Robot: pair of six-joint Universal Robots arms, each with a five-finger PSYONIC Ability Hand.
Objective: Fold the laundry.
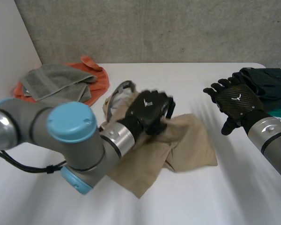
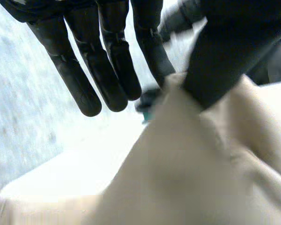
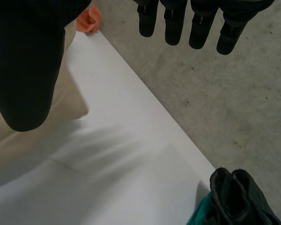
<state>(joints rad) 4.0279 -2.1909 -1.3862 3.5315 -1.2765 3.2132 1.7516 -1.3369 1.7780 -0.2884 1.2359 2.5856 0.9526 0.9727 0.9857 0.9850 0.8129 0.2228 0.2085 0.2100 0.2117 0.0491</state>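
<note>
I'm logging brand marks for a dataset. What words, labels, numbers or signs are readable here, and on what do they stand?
No word or number can be read anywhere.
Right hand: a small white mark on its back, a sign, not letters.
Left hand: a similar white mark, too blurred to read.
Beige garment, grey towel, orange cloth, dark green cloth: no print or tag shows.

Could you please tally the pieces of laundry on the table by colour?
Beige crumpled cloth: 1
Grey folded towel: 1
Orange cloth under the towel: 1
Dark green-black folded cloth: 1
Teal cloth beneath it: 1
Total: 5
</note>
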